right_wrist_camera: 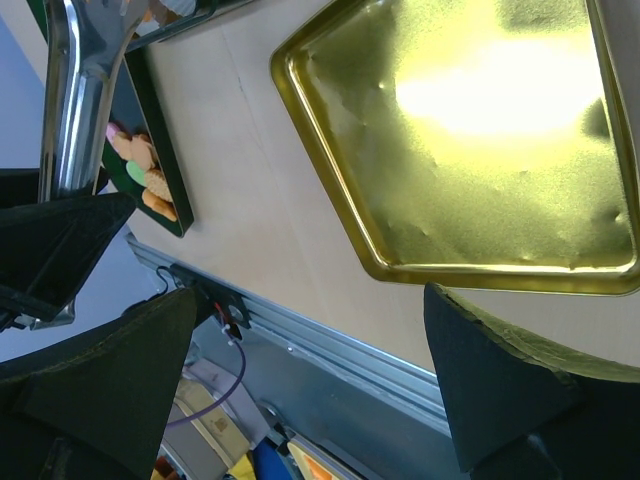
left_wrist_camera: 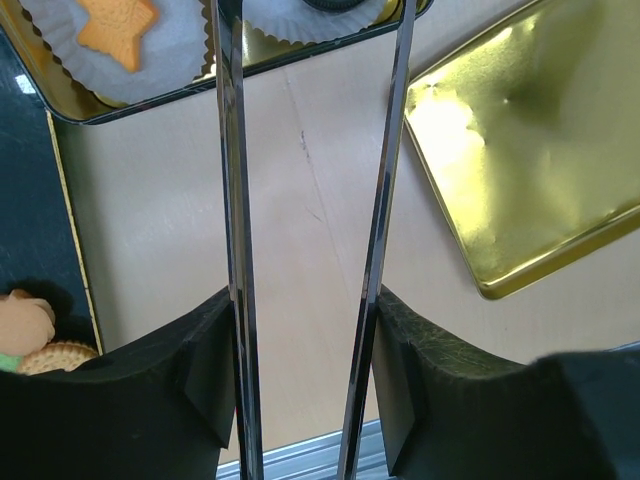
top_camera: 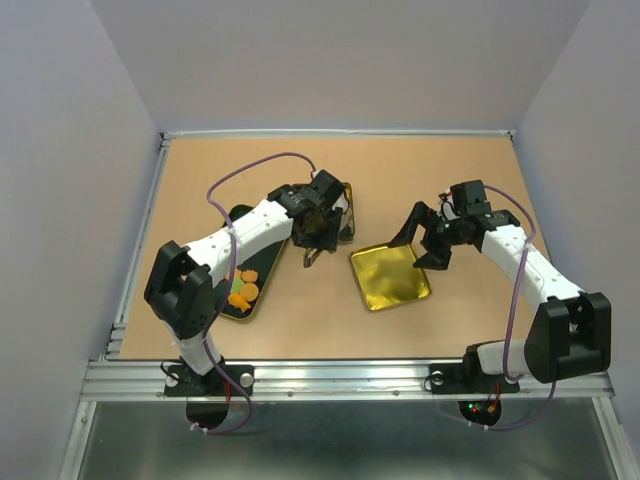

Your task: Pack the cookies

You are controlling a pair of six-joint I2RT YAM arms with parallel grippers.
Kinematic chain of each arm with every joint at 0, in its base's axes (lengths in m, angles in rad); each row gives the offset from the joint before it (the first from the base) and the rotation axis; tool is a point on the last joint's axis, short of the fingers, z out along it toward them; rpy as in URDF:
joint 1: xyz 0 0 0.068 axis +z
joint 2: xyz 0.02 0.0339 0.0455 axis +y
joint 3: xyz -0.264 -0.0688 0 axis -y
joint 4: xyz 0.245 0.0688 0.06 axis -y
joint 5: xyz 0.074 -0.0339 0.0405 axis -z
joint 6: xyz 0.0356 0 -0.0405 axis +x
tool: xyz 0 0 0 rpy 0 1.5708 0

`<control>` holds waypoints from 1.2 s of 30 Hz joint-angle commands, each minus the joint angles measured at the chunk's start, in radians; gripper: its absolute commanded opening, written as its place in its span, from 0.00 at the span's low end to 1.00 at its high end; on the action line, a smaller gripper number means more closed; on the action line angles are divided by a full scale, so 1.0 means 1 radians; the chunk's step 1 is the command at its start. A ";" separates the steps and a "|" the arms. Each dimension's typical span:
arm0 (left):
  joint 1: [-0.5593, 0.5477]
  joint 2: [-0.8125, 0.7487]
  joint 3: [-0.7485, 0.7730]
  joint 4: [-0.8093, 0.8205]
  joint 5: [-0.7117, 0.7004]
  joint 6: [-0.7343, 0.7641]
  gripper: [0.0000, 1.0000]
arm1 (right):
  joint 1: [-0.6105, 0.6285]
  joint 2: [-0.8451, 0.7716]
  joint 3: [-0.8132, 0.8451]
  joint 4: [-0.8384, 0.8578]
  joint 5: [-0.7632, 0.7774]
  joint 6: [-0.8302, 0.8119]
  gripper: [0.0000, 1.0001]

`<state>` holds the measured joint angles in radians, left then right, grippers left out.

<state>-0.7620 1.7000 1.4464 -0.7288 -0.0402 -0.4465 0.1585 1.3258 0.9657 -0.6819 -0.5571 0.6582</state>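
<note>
Several cookies (top_camera: pixel 243 288), mostly orange, lie on a dark tray (top_camera: pixel 228 310) at the left; the right wrist view shows them (right_wrist_camera: pixel 140 170) with a pink and a green one. A star-shaped orange cookie (left_wrist_camera: pixel 115 30) sits in a white paper cup (left_wrist_camera: pixel 170 70) inside the gold-rimmed box (top_camera: pixel 347 215). My left gripper (top_camera: pixel 318 232) (left_wrist_camera: pixel 305 295) hangs by that box, its black fingers (left_wrist_camera: pixel 215 350) pressed on metal tongs (left_wrist_camera: pixel 228 200), whose arms stand apart; their tips are out of frame. My right gripper (top_camera: pixel 428 245) (right_wrist_camera: pixel 310 300) is open and empty, at the gold lid's (top_camera: pixel 390 277) right side.
The gold square lid (right_wrist_camera: pixel 480 140) lies inside up on the wooden table between the arms. The aluminium rail (top_camera: pixel 340 378) runs along the near edge. Grey walls close in the table on three sides.
</note>
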 commanded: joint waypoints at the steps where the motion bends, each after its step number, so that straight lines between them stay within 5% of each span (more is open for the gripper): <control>1: 0.000 -0.068 0.046 -0.034 -0.047 -0.009 0.59 | 0.007 -0.033 -0.010 -0.005 -0.004 -0.006 1.00; 14: 0.087 -0.238 0.111 -0.187 -0.165 -0.023 0.59 | 0.006 -0.016 -0.019 -0.001 -0.003 -0.011 1.00; 22: 0.384 -0.356 -0.021 -0.133 -0.096 0.075 0.60 | 0.007 0.004 -0.022 0.028 -0.027 -0.012 1.00; 36: 0.725 -0.160 -0.069 0.089 -0.185 0.140 0.59 | 0.007 -0.017 0.042 -0.027 -0.037 -0.077 1.00</control>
<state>-0.0818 1.4933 1.3888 -0.7403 -0.1730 -0.3309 0.1585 1.3350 0.9592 -0.6807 -0.5941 0.6323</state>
